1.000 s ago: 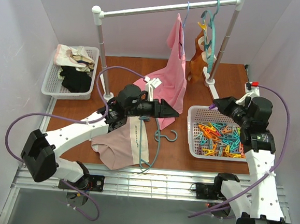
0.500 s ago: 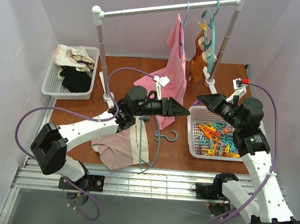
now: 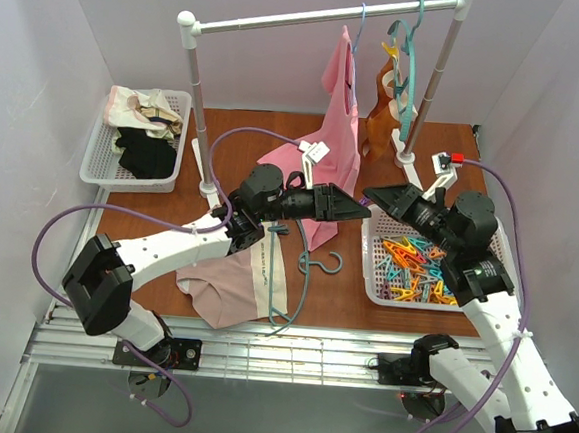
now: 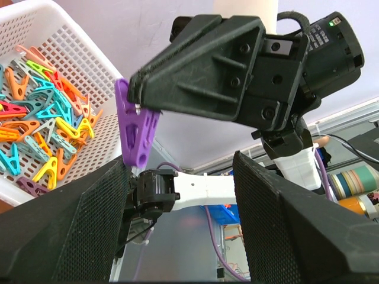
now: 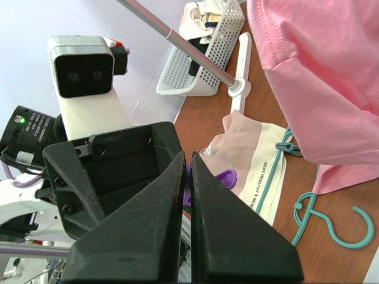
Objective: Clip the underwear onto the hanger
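- Handover of a clothespin between the two arms looks like the step in hand. It takes place in the air beside the white peg basket (image 3: pixel 366 263), well above the tabletop.
- The right gripper (image 5: pixel 188 160) has its jaws pressed together on a purple clothespin (image 4: pixel 137 133). It pinches one end, and the rest of the peg sticks out past the fingertips into the open.
- The left gripper (image 4: pixel 180 177) has its jaws apart, one finger on each side of that free end. In the left wrist view the peg sits off-centre in the gap, close to the finger on the picture's left. I cannot tell whether it touches that finger.
- The underwear (image 3: pixel 226 284) lies flat on the table below and behind the left jaws, toward that arm's base. The teal hanger (image 3: pixel 305 283) lies along its cream-striped edge, with the hook nearest the basket.
- A small teal clip (image 5: pixel 287 147) sits at the waistband end nearest the jaws. Whether it bites both fabric and hanger is not clear.
- To do this well, I would centre the peg between the left fingers before closing, so that it is squeezed squarely and does not twist out.
- The left jaws should take the handle end, so that a later squeeze opens the mouth. Which end is free now I cannot tell.
- The right jaws should part only once the left grip is firm, then back straight away along their own line.
- A peg dropped here would likely land on the pink fabric or the table beneath the jaws.
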